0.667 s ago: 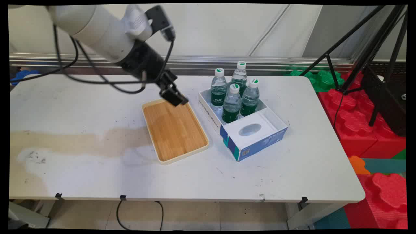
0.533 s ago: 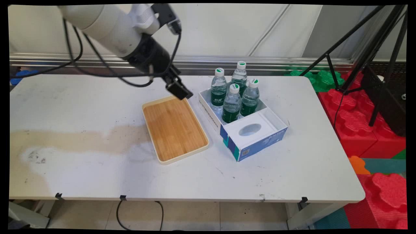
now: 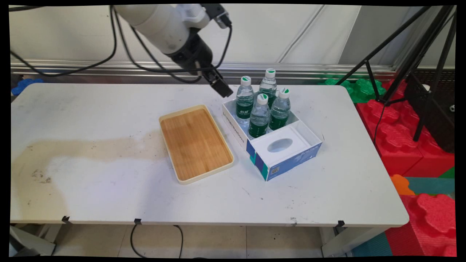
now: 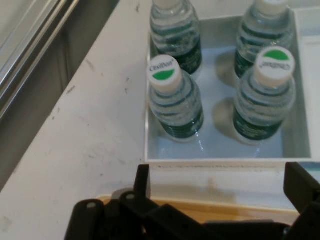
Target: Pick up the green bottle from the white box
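Since the earlier frames the black two-finger tool (image 3: 222,90) has travelled from above the far end of the bamboo-floored tray with a cream rim (image 3: 195,144) toward the wall and to the right, and now hangs in the air just short of the white open-topped cardboard box (image 3: 233,125) that holds four clear water bottles with green labels and white caps. Its two fingers (image 4: 142,181) stand well apart with nothing between them, so the tool is open and empty. Seen from the hand, the near white wall of the box runs straight across just ahead of the fingertips, and a strip of the tray's far rim shows directly beneath the linkage. Two bottles stand closest ahead of the tool: one (image 4: 175,102) toward the left finger and one (image 4: 265,97) toward the right finger, both upright with green-marked caps facing up; two more bottles (image 4: 176,35) stand behind them, farther from the tool, their tops cut off by the frame. In the main view the tool sits just beside the leftmost bottle (image 3: 245,98), apart from it. Beyond the bottles, in the same box, lies a white-topped blue tissue carton with an oval opening (image 3: 281,146). Everything rests on the white table (image 3: 109,189), which carries the arm's brownish shadow well to the left of the tool.
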{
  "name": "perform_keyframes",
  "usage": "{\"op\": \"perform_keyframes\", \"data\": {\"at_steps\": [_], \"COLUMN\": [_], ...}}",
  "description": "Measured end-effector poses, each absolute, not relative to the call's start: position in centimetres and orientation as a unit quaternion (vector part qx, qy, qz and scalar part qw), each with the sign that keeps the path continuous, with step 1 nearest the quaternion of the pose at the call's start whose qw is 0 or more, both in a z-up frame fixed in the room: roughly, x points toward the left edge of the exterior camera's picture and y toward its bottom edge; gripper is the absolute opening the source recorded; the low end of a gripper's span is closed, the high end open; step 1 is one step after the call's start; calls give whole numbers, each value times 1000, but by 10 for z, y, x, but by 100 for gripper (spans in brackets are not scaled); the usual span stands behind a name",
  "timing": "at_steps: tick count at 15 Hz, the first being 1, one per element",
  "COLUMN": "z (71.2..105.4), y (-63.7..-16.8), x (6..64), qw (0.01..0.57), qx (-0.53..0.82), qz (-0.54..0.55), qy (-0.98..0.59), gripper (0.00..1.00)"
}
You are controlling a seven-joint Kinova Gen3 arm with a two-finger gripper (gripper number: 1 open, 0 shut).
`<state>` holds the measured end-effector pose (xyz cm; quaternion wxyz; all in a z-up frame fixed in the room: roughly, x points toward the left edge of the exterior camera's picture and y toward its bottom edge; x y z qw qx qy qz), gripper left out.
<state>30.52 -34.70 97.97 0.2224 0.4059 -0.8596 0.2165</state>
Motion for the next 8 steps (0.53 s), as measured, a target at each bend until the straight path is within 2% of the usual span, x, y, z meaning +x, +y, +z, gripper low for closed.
{"op": "perform_keyframes", "data": {"at_steps": [8], "z": [951], "y": [-405], "x": [288], "qw": [207], "qx": [420], "qz": [225], "qy": [-854], "gripper": [100]}}
